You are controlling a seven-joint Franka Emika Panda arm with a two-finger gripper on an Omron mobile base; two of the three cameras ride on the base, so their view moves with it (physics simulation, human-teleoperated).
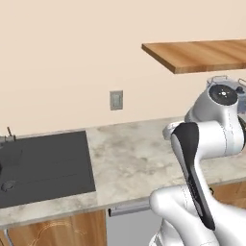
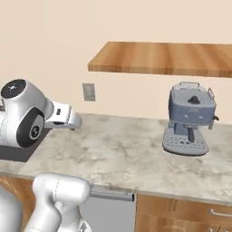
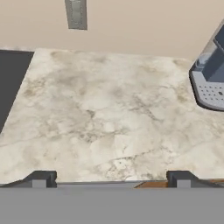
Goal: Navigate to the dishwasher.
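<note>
1. Beige wall (image 1: 62, 57) runs behind a marbled stone desk (image 1: 134, 153), with a grey wall outlet (image 1: 116, 100) set above the desk's back edge.
2. A wooden shelf (image 2: 167, 58) hangs on the wall above the right part of the desk.
3. A black sink (image 1: 45, 168) is set flush into the desk at the left; in the hand view its dark edge shows at the far left.
4. A grey-blue espresso machine (image 2: 190, 118) stands upright on the desk under the shelf, well to the right of the outlet. In the hand view its drip tray and body show at the right edge.
5. The dishwasher (image 1: 129, 228) sits under the desk's front edge, directly ahead of the base: a light-grey panel with a silver bar handle (image 1: 129, 209) along its top. In the right base view the same panel and handle show at the bottom, partly behind the arm.
6. Brown wooden cabinet fronts flank the dishwasher: one to its left (image 1: 57, 233) and one to its right (image 2: 181, 213).
7. The pincer (image 3: 111, 180) is held above the desk's front edge, looking down on bare stone between the sink and the espresso machine. Its two dark fingertips (image 3: 41, 178) stand wide apart with nothing between them.
</note>
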